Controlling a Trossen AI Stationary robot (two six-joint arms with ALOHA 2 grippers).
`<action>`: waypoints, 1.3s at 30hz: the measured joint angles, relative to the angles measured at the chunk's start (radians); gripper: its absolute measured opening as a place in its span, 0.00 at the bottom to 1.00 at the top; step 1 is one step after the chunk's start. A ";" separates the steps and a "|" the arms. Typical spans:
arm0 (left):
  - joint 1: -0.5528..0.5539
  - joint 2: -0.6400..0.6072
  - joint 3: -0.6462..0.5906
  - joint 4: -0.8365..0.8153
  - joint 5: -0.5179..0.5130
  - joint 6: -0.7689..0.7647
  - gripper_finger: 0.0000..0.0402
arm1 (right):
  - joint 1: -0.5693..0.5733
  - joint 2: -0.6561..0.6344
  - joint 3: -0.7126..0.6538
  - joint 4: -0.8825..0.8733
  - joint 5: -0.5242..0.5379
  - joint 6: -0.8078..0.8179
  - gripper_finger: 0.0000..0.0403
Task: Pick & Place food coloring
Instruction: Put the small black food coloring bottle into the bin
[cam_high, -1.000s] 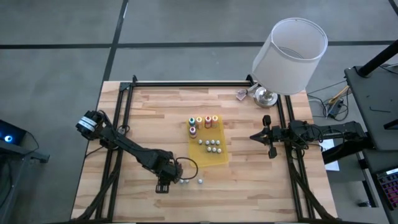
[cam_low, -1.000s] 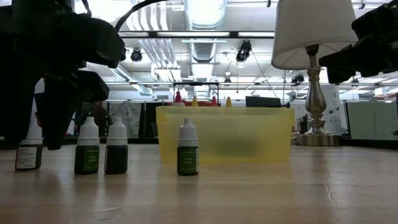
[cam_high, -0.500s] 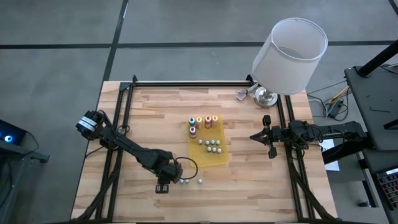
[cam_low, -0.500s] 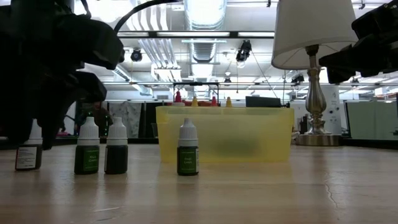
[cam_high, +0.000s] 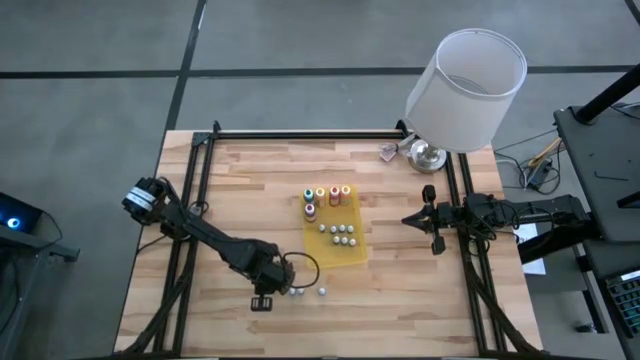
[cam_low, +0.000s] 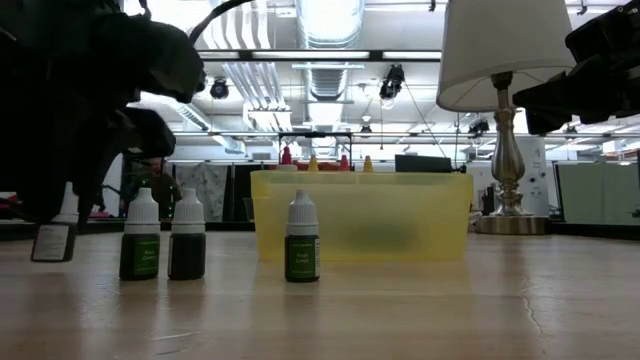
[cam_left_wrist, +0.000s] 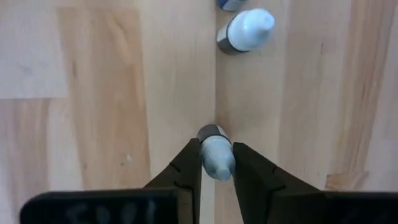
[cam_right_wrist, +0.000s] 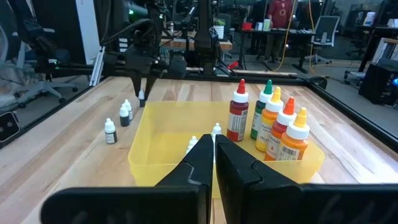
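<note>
My left gripper (cam_high: 272, 291) hangs over the table's near part and is shut on a small dark food coloring bottle with a white cap (cam_left_wrist: 214, 152), which also shows in the low view (cam_low: 52, 242). Three more small bottles stand on the wood beside it (cam_low: 140, 240) (cam_low: 187, 242) (cam_low: 302, 240). Larger bottles with coloured caps (cam_right_wrist: 273, 124) stand upright at the far end of the yellow tray (cam_high: 357, 258). My right gripper (cam_high: 410, 219) waits shut and level at the table's right edge. My left gripper pinches the small bottle by its white cap (cam_left_wrist: 217, 163) between its two fingers, one on either side. The fingers come from above, pointing steeply down. The bottle hangs nearly upright below them, its base (cam_low: 50, 258) just off the wood.
Several small white-capped bottles (cam_high: 341, 234) stand in the tray's near half. A lamp with a white shade (cam_high: 465, 75) stands at the far right corner. Bare wood lies to the left of the tray and along the near edge.
My left gripper has shut its fingers onto the small bottle and taken hold without moving away. In the low view the bottle now sits slightly higher than before, its base off the table. The other bottles have kept still.
</note>
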 joint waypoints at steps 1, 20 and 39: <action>0.002 0.000 0.009 -0.013 -0.004 0.003 0.12 | 0.000 0.000 0.000 0.000 0.000 0.000 0.02; 0.138 -0.004 0.341 -0.256 -0.159 0.181 0.11 | 0.000 0.000 0.000 0.000 0.000 0.000 0.02; 0.334 0.190 0.561 -0.255 -0.171 0.328 0.11 | 0.000 -0.002 0.000 0.000 0.000 0.000 0.02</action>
